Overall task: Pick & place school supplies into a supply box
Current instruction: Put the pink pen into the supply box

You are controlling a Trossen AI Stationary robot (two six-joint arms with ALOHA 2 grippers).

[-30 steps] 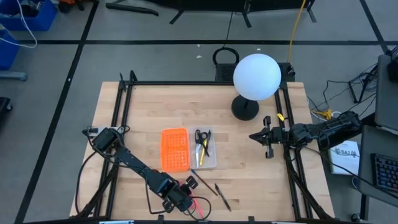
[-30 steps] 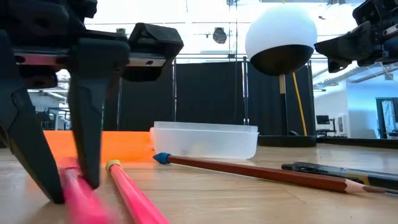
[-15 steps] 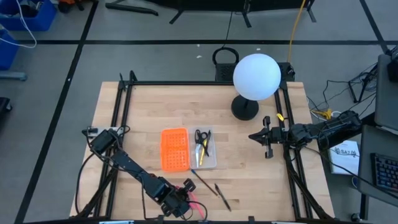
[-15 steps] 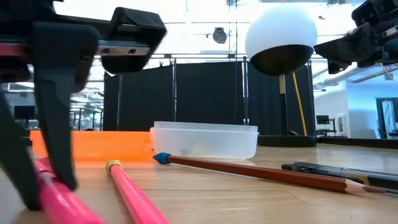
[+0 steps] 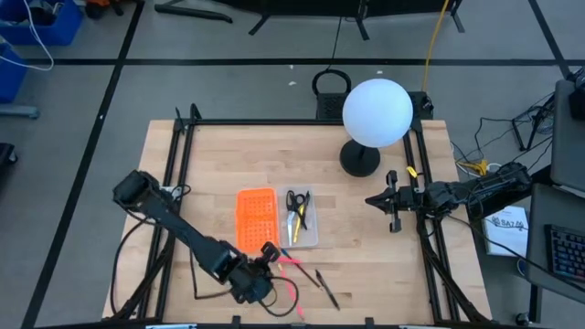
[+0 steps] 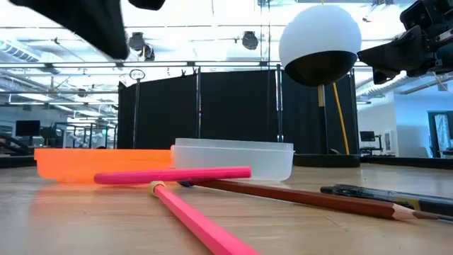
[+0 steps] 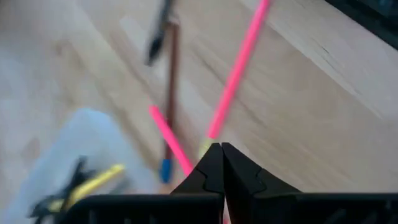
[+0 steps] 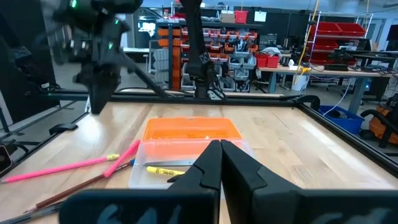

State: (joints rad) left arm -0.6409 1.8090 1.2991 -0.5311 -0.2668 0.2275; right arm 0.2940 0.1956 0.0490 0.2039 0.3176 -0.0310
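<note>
Holding nothing, the left gripper (image 5: 268, 255) sits lower centre, fingers pinched shut. The clear box (image 5: 299, 219) at centre holds scissors (image 5: 293, 200). At right, the right gripper (image 5: 393, 212) hangs closed, empty.

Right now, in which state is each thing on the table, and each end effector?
supply box: on the table, holding scissors and yellow pen.
scissors: inside the box.
yellow pen: inside the box.
pink pencils: two, on the table, outside the box.
brown pencil: on the table, outside the box.
dark pen: on the table, outside the box.
left end effector: shut, raised over the pink pencils.
right end effector: shut, hovering at the table's right side.
</note>
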